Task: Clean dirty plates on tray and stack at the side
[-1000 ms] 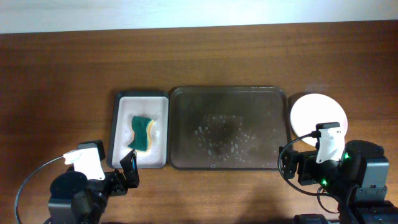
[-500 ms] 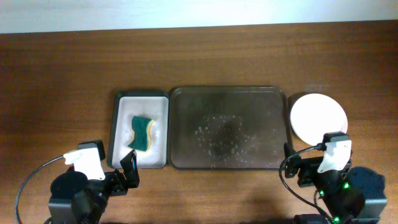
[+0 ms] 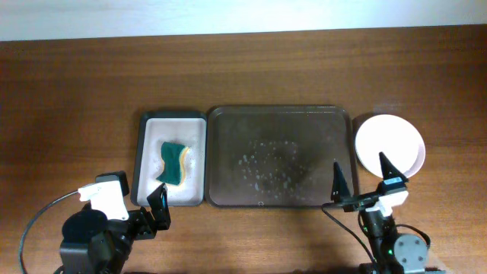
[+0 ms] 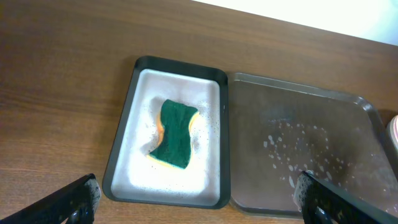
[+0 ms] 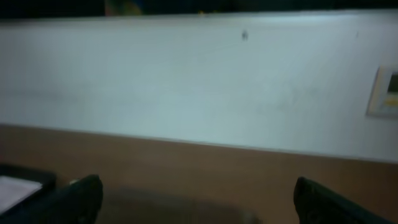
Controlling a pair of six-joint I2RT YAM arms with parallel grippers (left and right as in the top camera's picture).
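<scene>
Wood table [image 3: 76, 76]: brown grain, and it carries everything I see from overhead.
Tray [image 3: 228, 129]: dark brown, flat at the table's middle, long axis running left to right. White wet specks lie across its centre.
Plates [image 3: 390, 141]: white face up, flat on the table just beside the tray's right short edge. They are round, so I read no long axis. I cannot tell how many lie under the top one.
Left claw [image 4: 199, 186]: fingers spread wide, pinching nothing, near the table's front edge.
Right claw [image 3: 358, 158]: fingers spread wide and empty, tips pointing to the far side. From overhead one finger crosses the tray's right front corner and the other the plates' front rim.
Small tray [image 3: 144, 152]: dark rim, pale inside, just beside the tray's left edge, long axis front to back.
Sponge [image 3: 173, 162]: green over yellow, wavy, lying in the small tray, lengthwise front to back.
Right wrist view: blurred, showing a pale wall above a strip of table.
</scene>
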